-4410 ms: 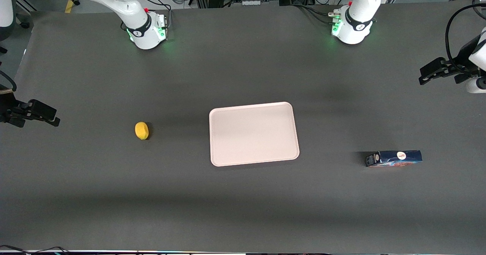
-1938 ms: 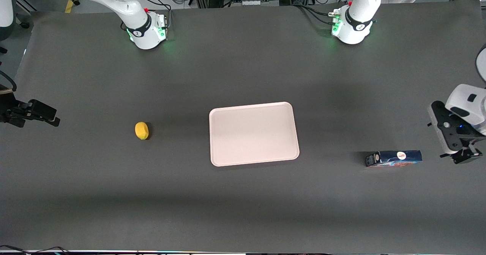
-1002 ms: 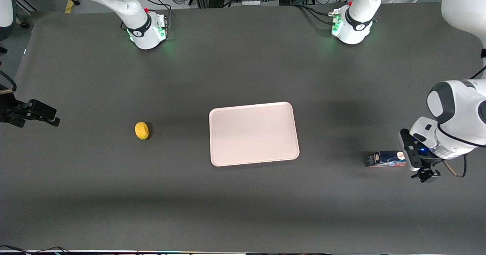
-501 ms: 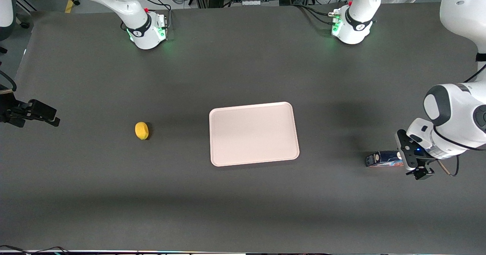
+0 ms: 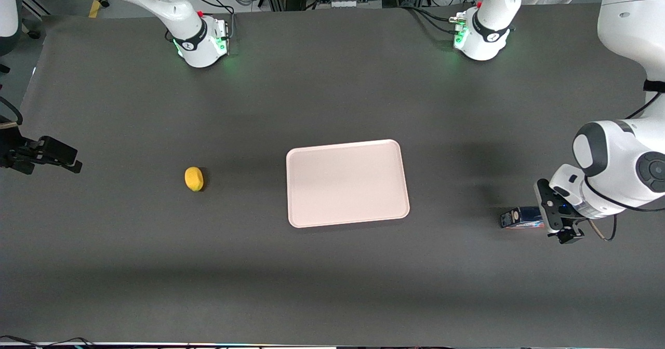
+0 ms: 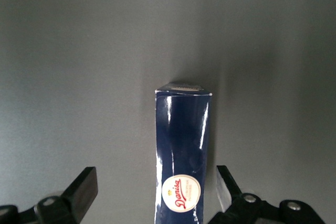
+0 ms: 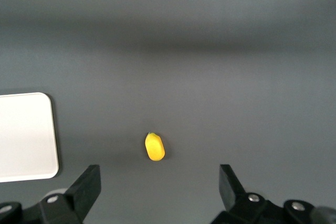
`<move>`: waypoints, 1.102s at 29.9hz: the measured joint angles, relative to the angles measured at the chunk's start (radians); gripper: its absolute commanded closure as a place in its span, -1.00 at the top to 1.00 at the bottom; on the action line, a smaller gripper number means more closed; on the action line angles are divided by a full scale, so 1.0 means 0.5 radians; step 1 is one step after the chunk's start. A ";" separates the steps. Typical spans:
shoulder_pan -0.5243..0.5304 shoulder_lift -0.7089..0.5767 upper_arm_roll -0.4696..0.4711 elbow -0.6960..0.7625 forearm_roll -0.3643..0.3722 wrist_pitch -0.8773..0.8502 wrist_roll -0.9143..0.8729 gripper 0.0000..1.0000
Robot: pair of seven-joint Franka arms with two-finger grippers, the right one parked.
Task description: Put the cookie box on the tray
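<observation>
Nearest the front cam, toward the working arm's end of the table (image 5: 332, 286), you've got the left gripper (image 5: 555, 219) over one end of the cookie box (image 5: 521, 217), so approx. half the carton is hidden under it in the front view. Wrist cam: the gripper's fingers (image 6: 84, 188) are spread wide, one on each long side of the box (image 6: 181, 150), a clear gap both sides, no contact w/ the carton. Box lies flat on the table surface, navy face up, round white-and-red logo (image 6: 181, 195) showing between the fingers; its uncovered end points toward the tray. Whether the gripper is at box height or above it, can't tell. Next out, the tray (image 5: 347, 183) sits mid-table, pale pink, flat, nothing on it, well apart from the box. A bit farther from the cam than the box and toward the parked arm's end you see a small yellow lump (image 5: 194, 178), near the tray but not touching. Box not yet on tray.
</observation>
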 measured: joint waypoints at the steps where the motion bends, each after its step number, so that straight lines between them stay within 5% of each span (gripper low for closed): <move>1: 0.000 0.000 0.000 -0.001 0.000 -0.003 0.000 1.00; 33: 0.006 0.006 0.029 -0.150 0.001 0.136 0.011 1.00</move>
